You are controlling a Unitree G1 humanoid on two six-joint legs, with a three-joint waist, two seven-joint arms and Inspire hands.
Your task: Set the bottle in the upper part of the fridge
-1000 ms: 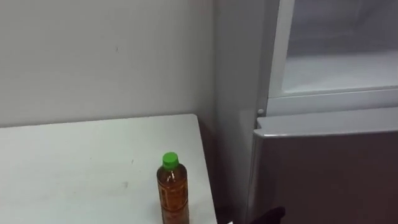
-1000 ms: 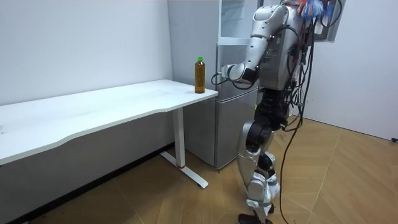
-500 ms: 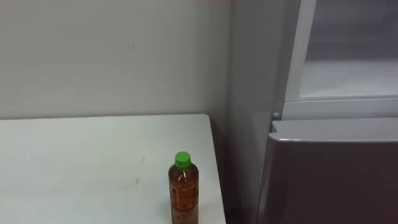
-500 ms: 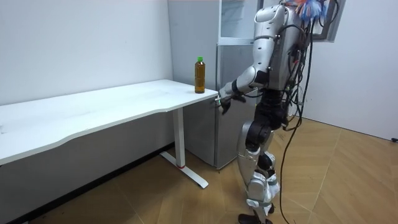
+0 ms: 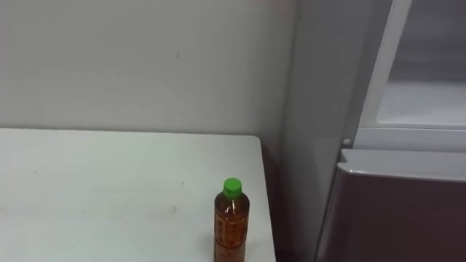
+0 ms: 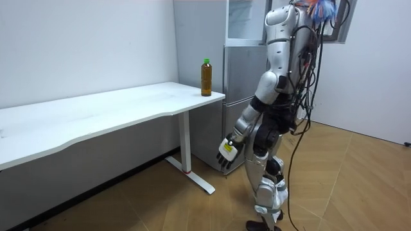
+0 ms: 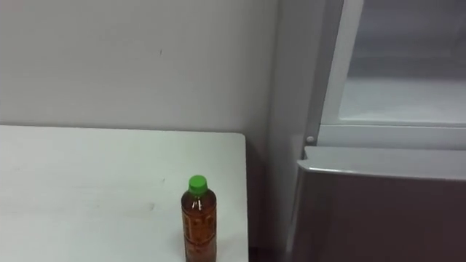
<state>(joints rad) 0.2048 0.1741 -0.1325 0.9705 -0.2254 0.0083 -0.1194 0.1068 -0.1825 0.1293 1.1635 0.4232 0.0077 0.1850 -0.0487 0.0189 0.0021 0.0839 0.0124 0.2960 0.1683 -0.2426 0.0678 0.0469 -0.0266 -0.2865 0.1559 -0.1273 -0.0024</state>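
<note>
We see a clear, glossy plastic bottle (image 5: pixel 232 227) with a green plastic cap (image 5: pixel 232 188) on a smooth, matt white bench (image 5: pixel 109 189). The fridge (image 5: pixel 408 211) has smooth grey panels with a faint sheen. The floor (image 6: pixel 347 186) is light wood planking.

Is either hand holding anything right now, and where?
Nothing is held. The amber plastic bottle with a green cap stands alone on the white table; the left hand hangs open by the robot's leg.
</note>
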